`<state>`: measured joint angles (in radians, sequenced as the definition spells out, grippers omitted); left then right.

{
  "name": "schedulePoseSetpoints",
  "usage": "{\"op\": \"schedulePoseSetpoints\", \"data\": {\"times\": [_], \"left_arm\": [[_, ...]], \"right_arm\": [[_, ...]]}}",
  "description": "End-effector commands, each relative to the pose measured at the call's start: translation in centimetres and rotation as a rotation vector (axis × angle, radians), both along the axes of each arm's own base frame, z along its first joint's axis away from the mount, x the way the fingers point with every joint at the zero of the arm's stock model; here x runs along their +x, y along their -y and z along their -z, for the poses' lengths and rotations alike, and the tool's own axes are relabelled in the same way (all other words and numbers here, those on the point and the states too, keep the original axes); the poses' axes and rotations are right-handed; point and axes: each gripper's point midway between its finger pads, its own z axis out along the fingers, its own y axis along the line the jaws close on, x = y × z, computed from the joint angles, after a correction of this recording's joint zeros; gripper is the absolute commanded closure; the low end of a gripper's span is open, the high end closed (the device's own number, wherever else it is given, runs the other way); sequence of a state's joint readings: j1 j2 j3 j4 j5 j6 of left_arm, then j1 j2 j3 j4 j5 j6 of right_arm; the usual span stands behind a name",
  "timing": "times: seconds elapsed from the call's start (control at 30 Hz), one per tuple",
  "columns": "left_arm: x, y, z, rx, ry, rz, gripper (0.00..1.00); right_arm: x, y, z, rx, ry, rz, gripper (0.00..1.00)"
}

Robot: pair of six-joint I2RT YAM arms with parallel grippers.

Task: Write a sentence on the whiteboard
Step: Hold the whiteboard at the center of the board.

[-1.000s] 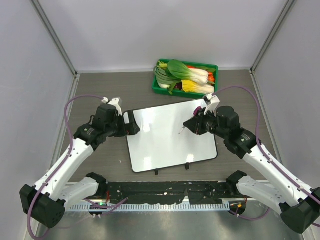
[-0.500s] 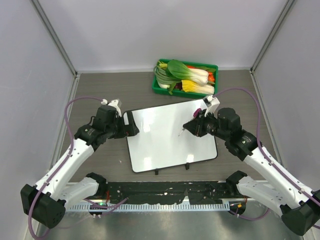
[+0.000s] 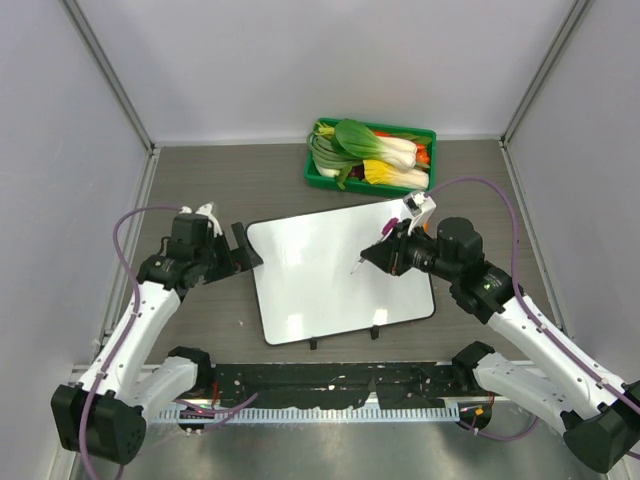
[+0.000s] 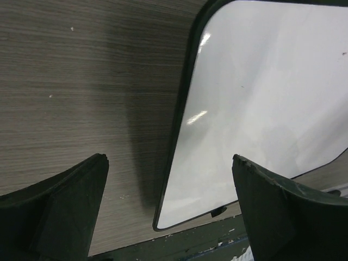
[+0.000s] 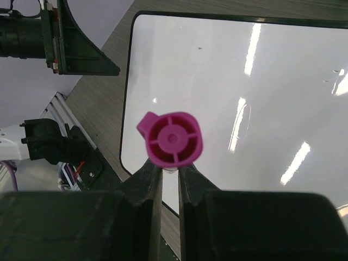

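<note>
The whiteboard (image 3: 330, 290) lies flat mid-table, tilted a little, with small black clips on its near edge. It also shows in the left wrist view (image 4: 261, 109) and the right wrist view (image 5: 244, 81). No pink writing shows on it in any view. My right gripper (image 3: 388, 255) is shut on a marker (image 5: 171, 138) with a magenta end, held over the board's right half with its thin tip (image 3: 355, 268) pointing down-left at the surface. My left gripper (image 3: 243, 252) is open and empty, just off the board's left edge (image 4: 171, 217).
A green tray (image 3: 428, 134) of vegetables, bok choy among them, stands behind the board at the back. Grey walls close in both sides. A black and metal rail (image 3: 330, 385) runs along the near edge by the arm bases.
My left arm has drawn back to the left, off the board's left edge. My right gripper with the marker has stayed nearly in place over the board.
</note>
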<state>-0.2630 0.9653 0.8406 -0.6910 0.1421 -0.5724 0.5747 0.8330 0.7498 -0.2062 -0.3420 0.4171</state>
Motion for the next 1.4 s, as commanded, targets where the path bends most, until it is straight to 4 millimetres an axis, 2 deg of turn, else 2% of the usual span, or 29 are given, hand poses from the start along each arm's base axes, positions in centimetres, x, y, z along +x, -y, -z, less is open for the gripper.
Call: {"op": "schedulePoseSetpoints", "data": {"times": [0.0, 0.2, 0.33, 0.67, 1.07, 1.37], "left_arm": [[-0.3, 0.3, 0.0, -0.19, -0.012, -0.004, 0.0], [1.1, 2.4, -0.3, -0.456, 0.092, 0.032, 0.0], [2.0, 3.1, -0.2, -0.537, 0.168, 0.037, 0.0], [3.5, 3.7, 0.5, -0.574, 0.261, 0.092, 0.0], [3.8, 3.4, 2.4, -0.533, 0.3, 0.09, 0.02], [4.0, 4.2, 3.7, -0.55, 0.272, 0.141, 0.04]], "right_arm": [[0.2, -0.5, -2.0, 0.041, 0.079, -0.03, 0.99], [0.5, -0.9, -2.1, 0.049, 0.084, -0.04, 0.99], [0.6, -1.2, -2.6, 0.063, 0.091, -0.044, 0.99], [1.2, -0.8, -2.3, 0.044, 0.088, -0.008, 0.99], [1.8, -1.0, -1.7, 0.047, 0.072, 0.006, 0.99], [2.3, -1.5, -1.8, 0.054, 0.059, 0.007, 0.99]]}}
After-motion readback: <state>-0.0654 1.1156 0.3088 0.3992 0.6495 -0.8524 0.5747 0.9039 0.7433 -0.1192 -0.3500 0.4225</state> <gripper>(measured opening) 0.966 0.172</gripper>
